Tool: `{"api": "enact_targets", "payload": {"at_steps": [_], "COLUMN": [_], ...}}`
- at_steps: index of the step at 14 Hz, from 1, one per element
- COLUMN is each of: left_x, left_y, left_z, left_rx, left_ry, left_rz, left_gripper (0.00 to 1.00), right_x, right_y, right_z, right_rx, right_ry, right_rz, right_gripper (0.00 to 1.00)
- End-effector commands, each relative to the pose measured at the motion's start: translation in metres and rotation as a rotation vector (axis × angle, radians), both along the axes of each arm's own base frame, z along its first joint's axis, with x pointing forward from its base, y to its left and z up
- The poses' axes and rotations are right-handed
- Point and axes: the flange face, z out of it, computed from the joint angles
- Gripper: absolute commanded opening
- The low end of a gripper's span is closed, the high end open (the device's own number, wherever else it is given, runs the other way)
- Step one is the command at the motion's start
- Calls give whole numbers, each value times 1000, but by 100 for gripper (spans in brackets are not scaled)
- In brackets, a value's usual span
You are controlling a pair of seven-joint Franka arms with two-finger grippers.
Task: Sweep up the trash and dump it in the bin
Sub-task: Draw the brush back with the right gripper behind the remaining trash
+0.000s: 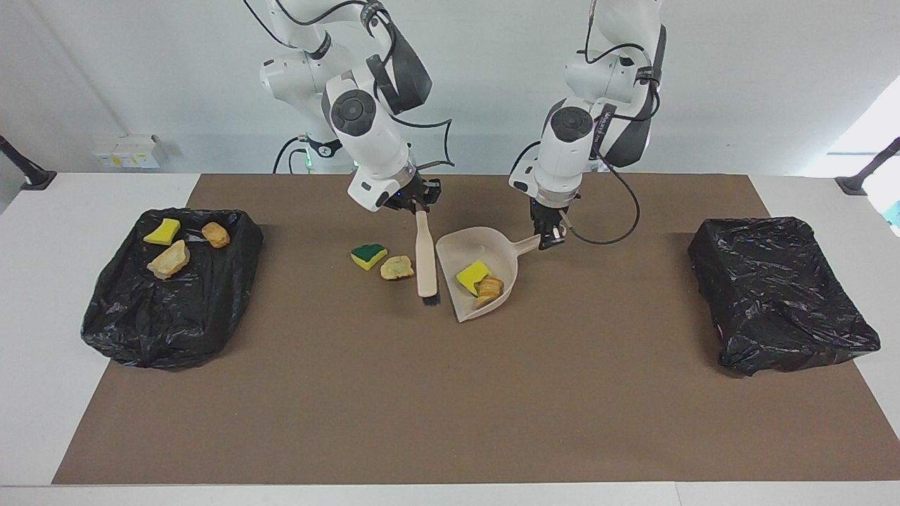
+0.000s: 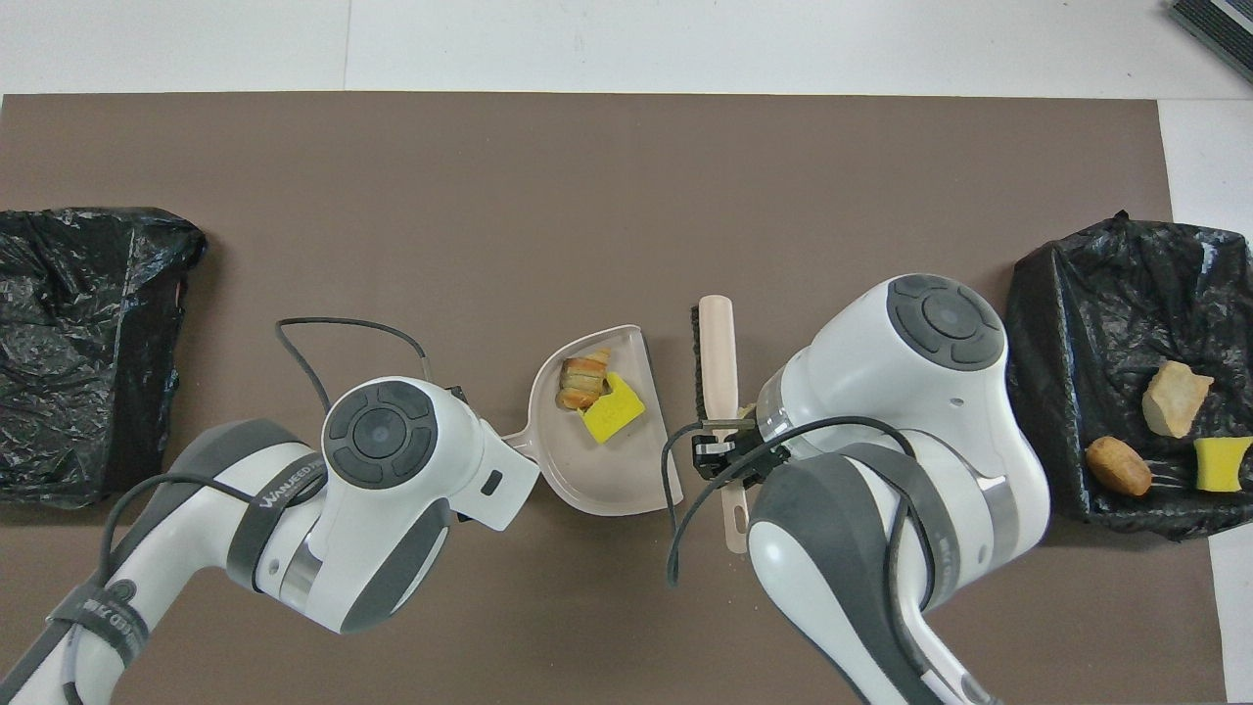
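My left gripper point(image 1: 549, 237) is shut on the handle of the beige dustpan point(image 1: 492, 254). In the pan lie two pieces of trash, a yellow sponge piece point(image 1: 473, 273) point(image 2: 613, 413) and an orange lump point(image 1: 489, 287) point(image 2: 583, 380). My right gripper point(image 1: 420, 206) is shut on the handle of the brush point(image 1: 425, 261), which hangs bristles-down beside the pan's mouth. A green-topped sponge point(image 1: 368, 255) and a tan lump point(image 1: 396, 268) lie on the mat next to the brush, toward the right arm's end. The overhead view hides them under the right arm.
A black-lined bin point(image 1: 126, 309) at the right arm's end holds three scraps: a yellow sponge point(image 1: 162, 231), a tan lump point(image 1: 169, 259) and an orange lump point(image 1: 216, 234). A second black-lined bin point(image 1: 773, 288) sits at the left arm's end. A brown mat point(image 1: 450, 393) covers the table.
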Motion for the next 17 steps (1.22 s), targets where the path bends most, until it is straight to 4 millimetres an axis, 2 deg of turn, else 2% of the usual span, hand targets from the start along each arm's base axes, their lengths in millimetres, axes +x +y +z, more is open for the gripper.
{"api": "enact_targets", "payload": {"at_steps": [1, 2, 3, 6, 8, 12, 15, 17], "left_x": [-12, -13, -13, -12, -12, -12, -12, -12], "left_y": [0, -2, -2, -1, -1, -2, -2, -2], "left_z": [4, 4, 4, 4, 4, 5, 5, 5], "left_rx": [-1, 0, 0, -4, -3, -5, -3, -3], "left_ry": [4, 3, 3, -1, -1, -3, -3, -3], "left_rz": [-3, -7, -7, 8, 11, 18, 22, 24], "left_gripper": [0, 0, 0, 0, 0, 0, 0, 0], "right_x": [-30, -40, -44, -54, -63, -89, -119, -127], "right_y": [-15, -35, -63, -103, -112, -145, -154, -155], "right_z": [-12, -23, -31, -46, -54, -69, -79, -81], "right_rx": [-126, -137, -140, -154, -161, -135, -136, -141], "right_ry": [22, 38, 43, 35, -5, -36, -62, -59], "right_rz": [-114, -130, -164, -182, -183, -111, -99, -105], "right_gripper": [0, 0, 0, 0, 0, 0, 0, 0]}}
